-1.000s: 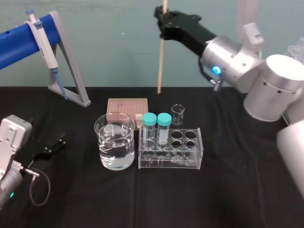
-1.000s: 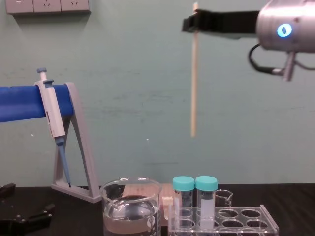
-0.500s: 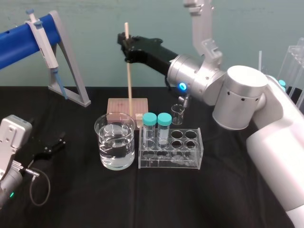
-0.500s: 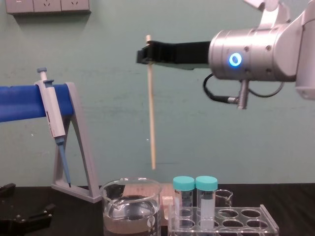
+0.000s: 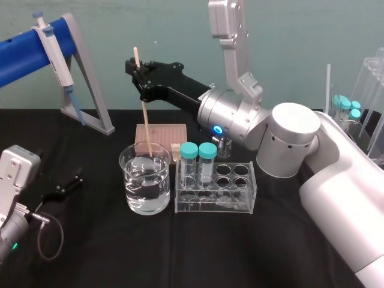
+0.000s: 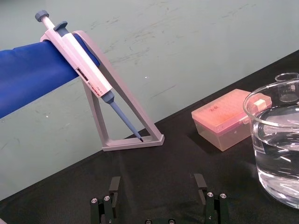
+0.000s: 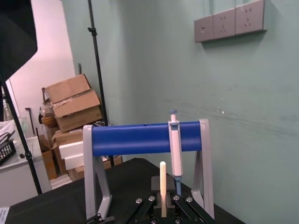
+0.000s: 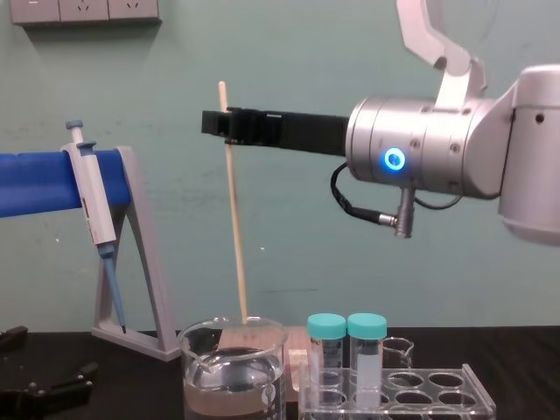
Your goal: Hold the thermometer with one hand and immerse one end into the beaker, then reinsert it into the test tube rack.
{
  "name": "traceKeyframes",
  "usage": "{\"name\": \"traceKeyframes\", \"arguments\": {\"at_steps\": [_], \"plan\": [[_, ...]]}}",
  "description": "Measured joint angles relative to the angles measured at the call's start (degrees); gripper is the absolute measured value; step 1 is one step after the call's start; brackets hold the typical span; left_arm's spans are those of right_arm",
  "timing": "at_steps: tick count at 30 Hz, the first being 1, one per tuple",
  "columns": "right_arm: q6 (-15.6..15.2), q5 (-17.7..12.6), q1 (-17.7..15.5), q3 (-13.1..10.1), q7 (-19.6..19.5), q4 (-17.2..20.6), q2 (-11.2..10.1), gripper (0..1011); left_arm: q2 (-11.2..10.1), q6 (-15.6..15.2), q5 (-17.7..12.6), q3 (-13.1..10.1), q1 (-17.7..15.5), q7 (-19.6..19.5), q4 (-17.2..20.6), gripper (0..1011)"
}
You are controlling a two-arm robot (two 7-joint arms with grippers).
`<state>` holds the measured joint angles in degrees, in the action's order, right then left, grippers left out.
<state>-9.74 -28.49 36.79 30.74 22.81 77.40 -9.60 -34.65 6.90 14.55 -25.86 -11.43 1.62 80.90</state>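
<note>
The thermometer (image 5: 143, 108), a thin cream rod, hangs nearly upright with my right gripper (image 5: 139, 71) shut on it near its top. Seen from the chest, the thermometer (image 8: 234, 219) has its lower tip at about rim level, over the mouth of the beaker (image 8: 232, 385) and above the water. The wide glass beaker (image 5: 135, 195) stands left of the clear test tube rack (image 5: 216, 204). In the right wrist view the thermometer's top (image 7: 162, 184) sticks up between the fingers of my right gripper (image 7: 163, 205). My left gripper (image 6: 157, 186) rests open on the table, at the near left (image 5: 67, 183).
A grey stand with a blue bar (image 5: 27, 51) carries a pipette (image 5: 53, 51) at the back left. A pink box (image 5: 162, 133) lies behind the beaker. Two teal-capped tubes (image 5: 198, 153) stand in the rack. More tube racks (image 5: 354, 111) stand at the far right.
My right gripper has carried the thermometer left and down, from high behind the rack to over the beaker's mouth. The left arm has not moved.
</note>
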Motion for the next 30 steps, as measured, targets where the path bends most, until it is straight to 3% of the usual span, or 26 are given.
{"name": "traceKeyframes", "arguments": {"at_steps": [10, 30], "plan": [[6.7, 1.8, 0.3, 0.6, 2.3, -4.9, 1.1, 53, 0.0, 0.0, 0.0, 0.0, 0.0, 0.0, 0.0, 1004], [9.4, 2.5, 0.7, 0.4, 4.3, -10.9, 3.4, 53, 0.0, 0.0, 0.0, 0.0, 0.0, 0.0, 0.0, 1004]]}}
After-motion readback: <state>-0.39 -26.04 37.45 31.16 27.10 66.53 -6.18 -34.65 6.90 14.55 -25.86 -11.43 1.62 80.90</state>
